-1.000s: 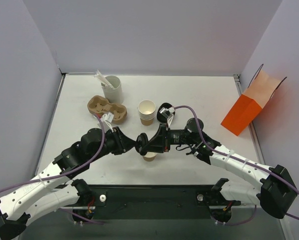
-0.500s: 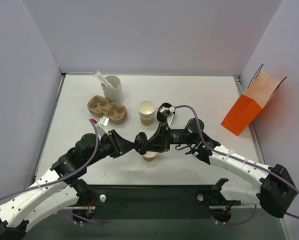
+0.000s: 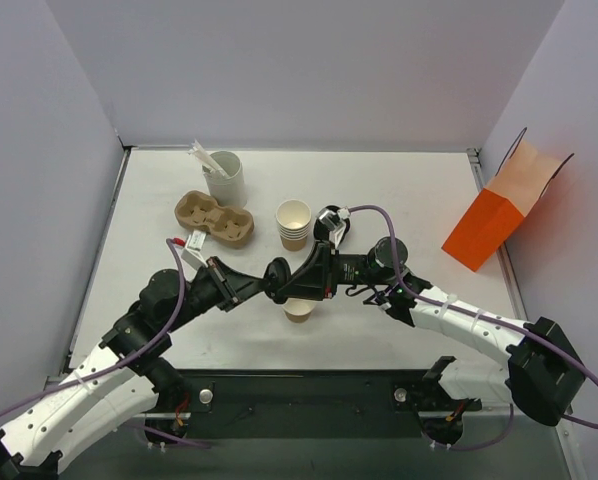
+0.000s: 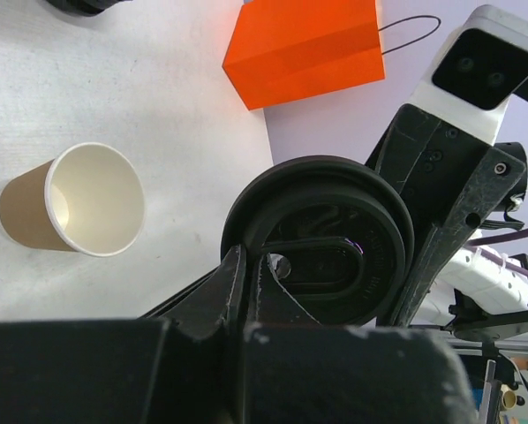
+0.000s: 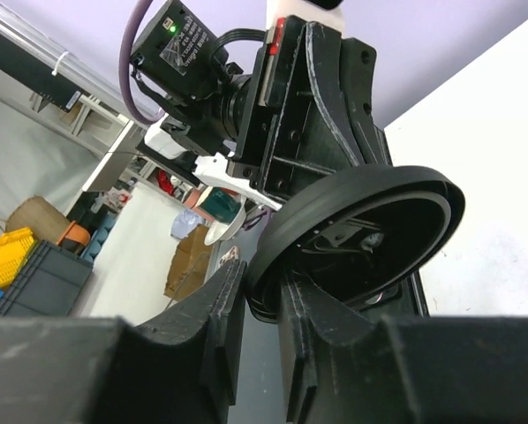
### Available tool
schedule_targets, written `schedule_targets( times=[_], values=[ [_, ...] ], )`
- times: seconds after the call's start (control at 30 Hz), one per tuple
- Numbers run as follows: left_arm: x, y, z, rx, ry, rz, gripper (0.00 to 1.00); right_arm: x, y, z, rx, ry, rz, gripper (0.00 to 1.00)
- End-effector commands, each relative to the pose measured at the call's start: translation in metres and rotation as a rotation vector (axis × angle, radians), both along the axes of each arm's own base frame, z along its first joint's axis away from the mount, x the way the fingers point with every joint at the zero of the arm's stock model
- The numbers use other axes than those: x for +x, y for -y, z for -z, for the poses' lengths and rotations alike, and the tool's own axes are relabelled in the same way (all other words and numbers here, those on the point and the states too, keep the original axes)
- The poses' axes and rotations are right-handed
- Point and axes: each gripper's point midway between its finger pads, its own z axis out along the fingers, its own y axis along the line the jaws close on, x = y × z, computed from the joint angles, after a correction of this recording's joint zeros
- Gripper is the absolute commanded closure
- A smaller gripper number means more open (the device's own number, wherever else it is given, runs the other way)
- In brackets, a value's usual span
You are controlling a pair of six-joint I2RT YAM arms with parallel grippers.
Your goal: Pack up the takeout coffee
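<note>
No lidded cup shows. A single lidless tan cup (image 3: 299, 311) stands on the table; it also shows in the left wrist view (image 4: 70, 199). Just above and behind it my two grippers meet. My left gripper (image 3: 270, 287) is shut on the rim of a black lid (image 4: 321, 238), seen between its fingertips (image 4: 251, 261). My right gripper (image 3: 291, 283) is shut on the rim of the same black lid (image 5: 352, 234) from the other side, at its fingertips (image 5: 262, 283). The lid is held in the air on edge, apart from the cup.
A stack of lidless tan cups (image 3: 293, 224) and a pile of black lids (image 3: 330, 222) stand behind the grippers. A brown cup carrier (image 3: 214, 220) and a white cup of stirrers (image 3: 224, 176) are at the back left. An orange paper bag (image 3: 504, 207) lies at the right.
My left arm has turned a little and the held lid has risen slightly. More of the lidless cup shows below the grippers. My left gripper has closed on the lid; my right gripper stays shut on it.
</note>
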Motion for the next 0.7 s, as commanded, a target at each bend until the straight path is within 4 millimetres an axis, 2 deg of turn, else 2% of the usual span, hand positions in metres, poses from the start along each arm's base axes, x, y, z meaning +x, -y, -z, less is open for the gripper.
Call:
schedule_targets(
  times=[0.0, 0.03, 0.07, 0.1, 0.17, 0.2, 0.23, 0.3, 0.33, 0.37, 0.4, 0.43, 0.47, 0.5, 0.53, 0.57, 0.67],
  values=[
    [0.006, -0.008, -0.008, -0.010, 0.020, -0.034, 1.00, -0.005, 0.004, -0.016, 0.041, 0.097, -0.009, 0.73],
    [0.006, -0.010, -0.012, 0.002, 0.028, -0.040, 1.00, -0.002, 0.005, -0.010, 0.013, 0.110, 0.005, 0.70],
    [0.007, -0.014, -0.005, 0.054, 0.026, -0.042, 1.00, 0.004, 0.008, -0.004, -0.016, 0.107, 0.030, 0.61],
    [0.010, -0.017, -0.002, 0.090, 0.025, -0.058, 1.00, 0.009, 0.012, 0.011, -0.092, 0.055, 0.074, 0.57],
    [0.012, -0.027, -0.002, 0.190, 0.042, -0.069, 1.00, 0.021, 0.020, 0.029, -0.183, 0.078, 0.151, 0.45],
    [0.017, -0.030, 0.005, 0.249, 0.031, -0.085, 1.00, 0.021, 0.031, 0.042, -0.267, 0.044, 0.185, 0.42],
    [0.019, -0.033, 0.005, 0.284, 0.031, -0.087, 1.00, 0.032, 0.038, 0.049, -0.316, 0.043, 0.267, 0.37],
    [0.021, -0.036, 0.009, 0.373, 0.021, -0.076, 1.00, 0.033, 0.058, 0.060, -0.422, 0.043, 0.338, 0.32],
    [0.022, -0.037, 0.011, 0.397, 0.018, -0.071, 1.00, 0.043, 0.069, 0.064, -0.468, 0.041, 0.426, 0.29],
    [0.022, -0.037, 0.009, 0.422, 0.026, -0.061, 1.00, 0.046, 0.076, 0.066, -0.499, 0.043, 0.466, 0.21],
    [0.025, -0.035, 0.016, 0.455, 0.004, -0.049, 1.00, 0.043, 0.090, 0.073, -0.560, 0.015, 0.503, 0.20],
    [0.027, -0.034, 0.020, 0.477, -0.006, -0.041, 1.00, 0.045, 0.095, 0.068, -0.569, 0.020, 0.536, 0.19],
    [0.027, -0.033, 0.023, 0.504, -0.014, -0.027, 1.00, 0.054, 0.105, 0.068, -0.595, 0.021, 0.611, 0.19],
    [0.032, -0.028, 0.025, 0.524, -0.030, -0.017, 1.00, 0.053, 0.115, 0.073, -0.637, -0.005, 0.649, 0.19],
    [0.032, -0.026, 0.027, 0.538, -0.036, -0.006, 1.00, 0.057, 0.121, 0.069, -0.654, -0.003, 0.687, 0.18],
    [0.033, -0.026, 0.029, 0.567, -0.036, -0.009, 1.00, 0.062, 0.134, 0.077, -0.710, -0.014, 0.750, 0.18],
    [0.036, -0.026, 0.034, 0.660, -0.047, -0.020, 1.00, 0.069, 0.153, 0.082, -0.781, -0.023, 0.842, 0.18]
  ],
)
